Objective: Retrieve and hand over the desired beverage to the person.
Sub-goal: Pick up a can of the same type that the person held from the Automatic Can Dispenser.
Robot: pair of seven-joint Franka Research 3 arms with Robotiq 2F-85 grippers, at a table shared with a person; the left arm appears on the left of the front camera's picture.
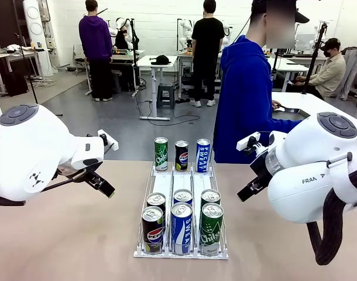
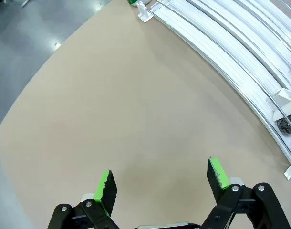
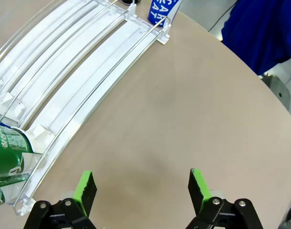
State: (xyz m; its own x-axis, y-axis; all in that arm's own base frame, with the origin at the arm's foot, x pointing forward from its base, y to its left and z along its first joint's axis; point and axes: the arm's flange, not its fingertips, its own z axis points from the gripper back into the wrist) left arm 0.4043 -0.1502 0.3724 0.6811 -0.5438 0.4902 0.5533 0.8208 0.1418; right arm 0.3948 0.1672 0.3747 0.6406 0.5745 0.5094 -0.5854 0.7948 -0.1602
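Aluminium cans (image 1: 182, 218), near end of rack (image 1: 164, 182) | likely stiff, slick; grasp mid-wall | left gripper (image 2: 161, 183), right gripper (image 3: 141, 187): spread, empty

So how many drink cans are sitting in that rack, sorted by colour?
Green cans: 2
Black Pepsi cans: 2
Blue cans: 2
Half-hidden cans behind the front three, colour hard to tell: 3
Total: 9 cans

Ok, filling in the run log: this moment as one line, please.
left claw: open, above bare table | right claw: open, beside rack | cans: at rack, none held | person: standing at far side
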